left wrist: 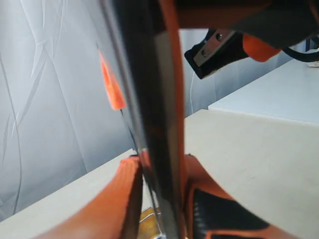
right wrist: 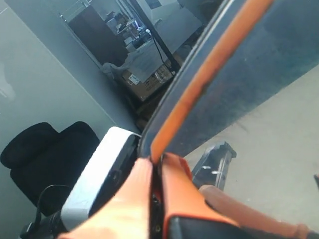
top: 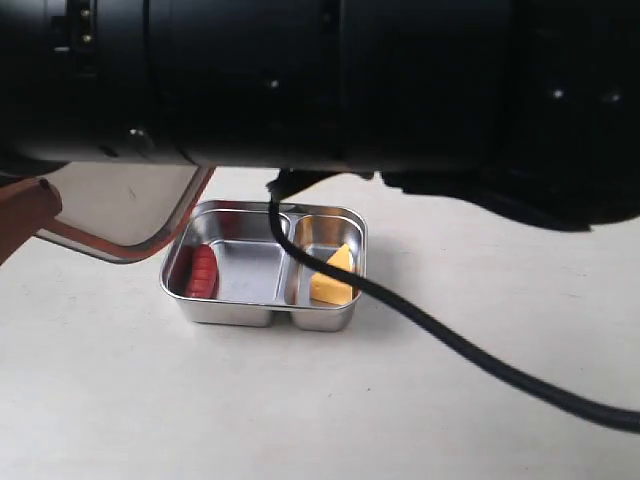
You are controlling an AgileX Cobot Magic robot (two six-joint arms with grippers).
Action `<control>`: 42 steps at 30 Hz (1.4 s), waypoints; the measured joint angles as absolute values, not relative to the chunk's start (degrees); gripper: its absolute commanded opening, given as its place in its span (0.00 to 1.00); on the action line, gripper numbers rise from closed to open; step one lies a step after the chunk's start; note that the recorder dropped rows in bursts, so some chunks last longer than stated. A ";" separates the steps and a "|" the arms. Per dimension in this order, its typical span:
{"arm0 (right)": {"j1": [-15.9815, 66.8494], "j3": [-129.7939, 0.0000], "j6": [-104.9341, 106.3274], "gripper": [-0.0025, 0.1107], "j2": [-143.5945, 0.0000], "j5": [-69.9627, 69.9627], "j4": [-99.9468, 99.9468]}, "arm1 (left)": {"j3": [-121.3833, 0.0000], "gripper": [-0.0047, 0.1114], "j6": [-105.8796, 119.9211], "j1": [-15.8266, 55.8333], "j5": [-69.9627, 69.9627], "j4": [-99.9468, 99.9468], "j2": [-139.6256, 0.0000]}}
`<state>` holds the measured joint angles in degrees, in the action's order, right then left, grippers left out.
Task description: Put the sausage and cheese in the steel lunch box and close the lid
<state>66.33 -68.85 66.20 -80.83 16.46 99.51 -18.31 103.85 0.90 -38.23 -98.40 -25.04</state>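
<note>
- Glossy red toy sausage (top: pixel 203 270) lies in the larger compartment of the shiny two-compartment steel lunch box (top: pixel 240 312) on the bench (top: pixel 300 400).
- Yellow-orange cheese wedge (top: pixel 333 278) sits in the smaller compartment.
- Dark translucent orange-rimmed plastic lid (top: pixel 130 205) is tilted, just left of the box.
- Right gripper pinches its edge; left gripper is still closing on it.

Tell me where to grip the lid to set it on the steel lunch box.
Pinch the lid by its thin rim, coming in edge-on from the outer sides, as the left end effector and right end effector are doing. It is a flat, tilted panel, so probably only the edge fits between fingers.
</note>
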 measured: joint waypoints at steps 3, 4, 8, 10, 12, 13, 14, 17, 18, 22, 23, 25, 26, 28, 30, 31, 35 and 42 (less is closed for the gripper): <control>66.33 -68.85 66.43 0.01 -80.83 17.37 99.39 | -18.52 0.04 103.85 0.90 -38.00 -98.40 -25.04; 66.33 -68.85 66.43 0.01 -80.83 17.47 98.80 | -18.52 0.04 103.85 0.90 -37.12 -98.40 -25.04; 66.47 -68.85 62.19 0.02 -80.83 17.87 92.81 | -18.65 0.04 104.66 0.90 -30.65 -98.14 -25.04; 66.47 -68.85 57.75 0.05 -80.83 17.97 88.03 | -18.88 0.04 105.48 1.15 -28.17 -97.35 -25.04; 66.63 -68.85 51.75 0.13 -80.83 19.49 81.69 | -19.24 0.04 105.82 1.16 -24.31 -97.59 -25.04; 66.90 -68.85 49.16 0.18 -80.83 20.13 78.98 | -19.52 0.04 106.40 1.16 -21.80 -97.71 -25.12; 67.06 -68.85 45.76 0.24 -80.83 21.06 75.24 | -19.93 0.04 106.89 1.16 -19.55 -98.20 -25.12; 67.34 -68.85 37.15 0.38 -80.83 21.78 65.91 | -21.06 0.04 108.08 1.16 -17.75 -98.78 -25.17; 67.34 -68.85 35.11 0.41 -80.83 21.78 63.40 | -21.33 0.04 108.20 1.16 -17.63 -98.90 -25.17; 67.34 -68.85 30.15 0.37 -80.83 22.46 57.41 | -22.22 0.04 108.51 1.16 -17.11 -99.00 -25.17; 67.34 -68.85 28.93 0.35 -80.83 22.84 56.28 | -22.47 0.04 108.65 1.16 -16.95 -98.27 -25.17; 67.34 -68.85 26.44 0.31 -80.83 23.18 53.47 | -22.86 0.04 108.65 1.16 -15.89 -95.80 -25.17; 67.34 -68.85 24.18 0.29 -80.83 23.29 51.06 | -23.12 0.04 108.65 1.16 -15.26 -94.04 -25.17; 66.50 -68.85 17.83 0.30 -80.70 23.91 45.91 | -23.37 0.04 108.75 1.16 -14.01 -90.73 -25.17; 62.30 -68.85 6.93 0.30 -80.10 27.10 36.44 | -23.40 0.04 108.87 1.16 -12.40 -85.42 -25.17; 60.70 -68.85 4.53 0.30 -79.98 28.51 34.69 | -23.40 0.04 108.87 1.16 -11.81 -84.15 -25.17; 49.41 -68.64 -1.38 0.25 -79.55 33.27 30.49 | -23.40 0.04 108.87 3.06 -5.66 -69.90 -25.17; 37.40 -68.88 -0.78 0.03 -81.08 33.21 33.17 | -23.40 0.04 109.06 5.01 0.31 -48.29 -25.17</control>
<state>37.40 -68.88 -0.78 -81.08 33.21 33.17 -23.40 109.06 5.01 0.31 -48.29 -25.17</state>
